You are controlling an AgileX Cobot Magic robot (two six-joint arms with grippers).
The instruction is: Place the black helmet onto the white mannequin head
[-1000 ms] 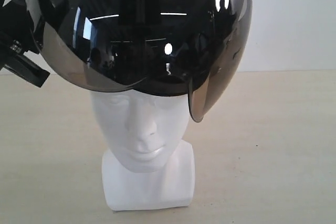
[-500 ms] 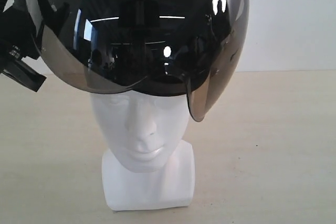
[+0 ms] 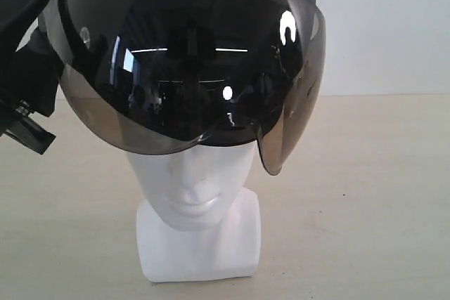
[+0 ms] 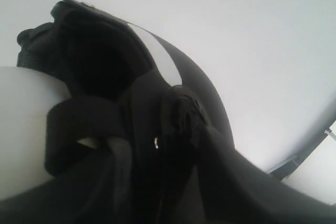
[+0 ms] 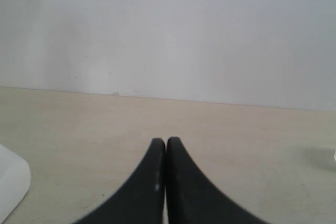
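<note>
The black helmet [image 3: 183, 54] sits over the top of the white mannequin head [image 3: 193, 187]. Its smoky visor hides the forehead and eyes, while the nose, mouth, neck and square base show below. My left gripper [image 3: 31, 68] is a black body against the helmet's left side, with its fingertips hidden. In the left wrist view the helmet's dark padded lining [image 4: 100, 61] and a strap [image 4: 79, 124] fill the frame beside the white head [image 4: 21, 129], and the jaws cannot be made out. My right gripper [image 5: 166, 141] is shut and empty above the table.
The pale wooden table [image 3: 365, 194] stretches around the head's base, with a white wall [image 3: 387, 26] behind. In the right wrist view a white corner [image 5: 10, 182] shows at the frame's edge.
The helmet has come down lower over the head and now covers the brow and eyes. My left arm has moved down with it.
</note>
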